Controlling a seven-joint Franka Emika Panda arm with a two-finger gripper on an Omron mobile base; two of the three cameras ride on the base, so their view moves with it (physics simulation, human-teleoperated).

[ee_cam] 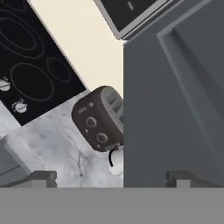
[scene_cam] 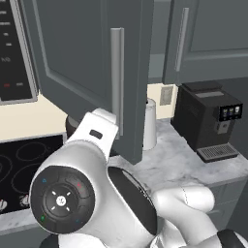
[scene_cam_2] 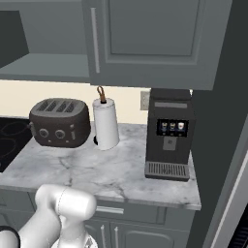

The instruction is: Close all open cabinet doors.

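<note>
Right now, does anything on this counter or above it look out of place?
One cabinet door hangs swung out over the counter, in front of the toaster and paper towel roll. The neighbouring door sits shut. Nothing looks spilled or damaged.

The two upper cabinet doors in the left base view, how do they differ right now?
The near cabinet door is swung open, out over the counter, while the far cabinet door lies shut, flat against its cabinet. The near door hides part of the paper towel roll; the far door hangs above the coffee machine. Both are dark grey with a recessed panel and a vertical silver bar handle.
</note>
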